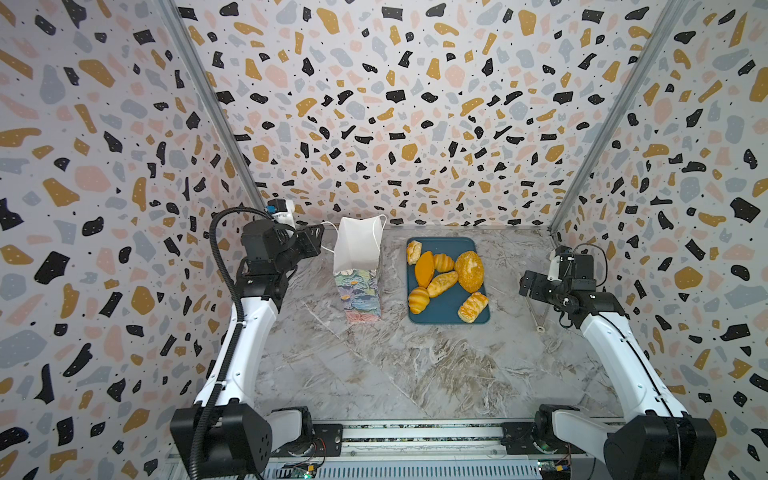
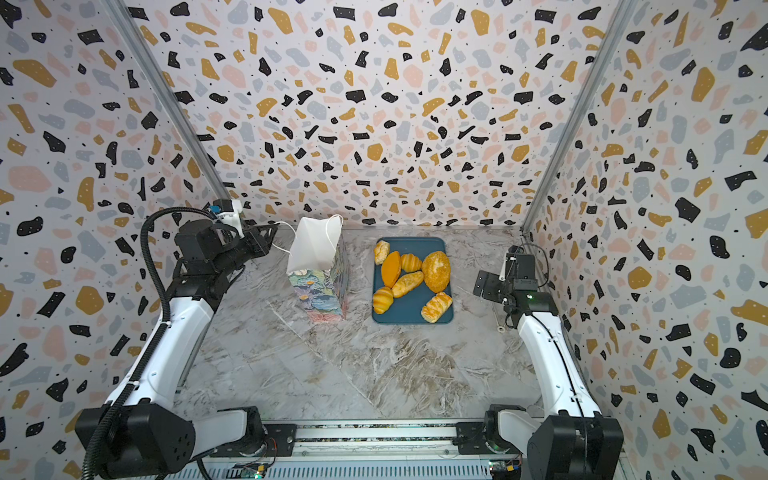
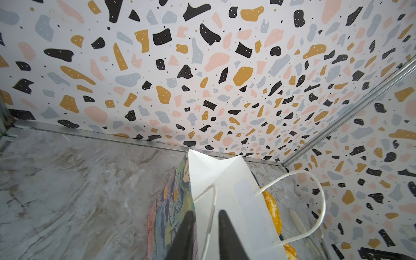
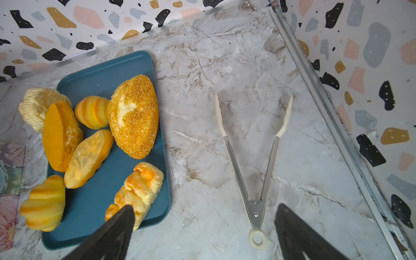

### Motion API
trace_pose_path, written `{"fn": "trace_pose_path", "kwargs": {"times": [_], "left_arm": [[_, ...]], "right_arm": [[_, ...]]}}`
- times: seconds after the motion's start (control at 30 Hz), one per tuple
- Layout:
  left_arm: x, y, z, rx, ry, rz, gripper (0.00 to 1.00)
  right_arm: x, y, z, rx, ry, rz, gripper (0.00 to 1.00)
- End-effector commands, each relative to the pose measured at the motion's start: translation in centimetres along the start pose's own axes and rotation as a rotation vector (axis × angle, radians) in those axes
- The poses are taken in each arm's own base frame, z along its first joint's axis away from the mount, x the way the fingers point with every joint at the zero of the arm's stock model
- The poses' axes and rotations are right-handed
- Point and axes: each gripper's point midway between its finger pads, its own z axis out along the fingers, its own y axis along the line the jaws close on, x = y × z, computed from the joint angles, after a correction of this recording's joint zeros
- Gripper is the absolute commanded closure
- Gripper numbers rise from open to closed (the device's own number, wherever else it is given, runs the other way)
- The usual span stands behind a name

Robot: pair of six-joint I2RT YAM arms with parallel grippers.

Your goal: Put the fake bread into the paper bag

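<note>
The paper bag stands upright with its mouth open, left of a dark-blue tray. Several pieces of fake bread lie on the tray: a seeded loaf, a smooth orange oval, ridged rolls and a plaited pastry. My left gripper is just left of the bag. Both fingers are outside the flowered wall. A cord handle runs between them in a narrow gap. My right gripper hangs wide open and holds nothing, above the table right of the tray.
Metal tongs with cream tips lie spread on the marble table just ahead of the right gripper, near the right wall rail. The bag stands close to the back wall. Bare marble stretches in front of bag and tray.
</note>
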Motion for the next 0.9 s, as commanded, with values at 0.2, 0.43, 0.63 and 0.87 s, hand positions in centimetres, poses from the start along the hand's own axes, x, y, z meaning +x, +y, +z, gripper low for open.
{"fn": "trace_pose_path", "kwargs": {"times": [0.2,0.43,0.63,0.87], "left_arm": [[0.5,0.6,0.4,0.003,-0.009,0.009,1.0],[0.7,0.7,0.6,0.009,-0.019,0.004,1.0],[0.8,0.7,0.2,0.008,-0.034,0.013,1.0],[0.9,0.9,0.2,0.001,-0.038,0.005,1.0]], "right_arm": [[0.0,-2.6,0.0,0.145,0.005,-0.012,0.01],[1.1,-3.3,1.5,0.142,0.081,-0.031,0.01],[1.7,-4.3,3.0,0.157,0.12,-0.004,0.01],[2.2,-5.5,4.3,0.154,0.144,0.028,0.01]]}}
